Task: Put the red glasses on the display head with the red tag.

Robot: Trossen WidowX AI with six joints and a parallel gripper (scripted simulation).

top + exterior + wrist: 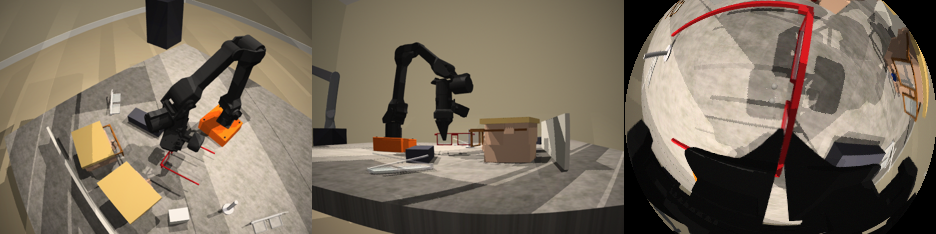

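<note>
The red glasses [180, 174] [463, 133] [796, 107] hang above the table, temples open and pointing away from the heads. My gripper [444, 139] [783, 133] is shut on one end of their front frame; its fingertips are hidden in the top view. The nearer flat-topped head [129, 192] has no glasses visible on it; its nose points toward the glasses. The other head [93, 144] [509, 143] has brown glasses [115, 138] [475, 130] [900, 61] in front of its face. A small blue mark [894, 76] shows on it. I cannot see a red tag.
A dark box [137, 115] [419, 154] [856, 154] lies beside the gripper. A white panel [75, 173] [566, 141] stands behind the heads. Clear-lensed glasses [111, 102], a white box [178, 215], a white post [231, 205] and another pale pair [269, 218] are around.
</note>
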